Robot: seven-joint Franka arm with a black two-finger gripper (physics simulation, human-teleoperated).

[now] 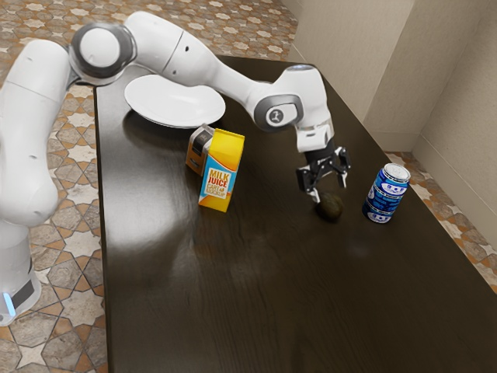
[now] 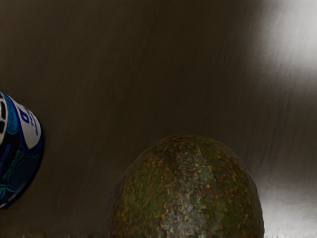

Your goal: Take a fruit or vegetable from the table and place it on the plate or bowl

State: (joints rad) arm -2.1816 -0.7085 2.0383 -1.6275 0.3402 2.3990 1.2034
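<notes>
1. Avocado lies on the bench, near the can.
2. Plate sits at the far end, well apart, likely the drop spot.
3. Carton stands between them.
4. Claw hangs open just above the avocado, poised to straddle it.

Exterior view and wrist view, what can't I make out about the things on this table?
Avocado: wrist view, its lower part cut off by the picture's edge.
Blue can: wrist view, mostly cut off by the edge; lettering unreadable.
Orange item: exterior view, half hidden behind the milk juice carton; what it is, unclear.
</notes>
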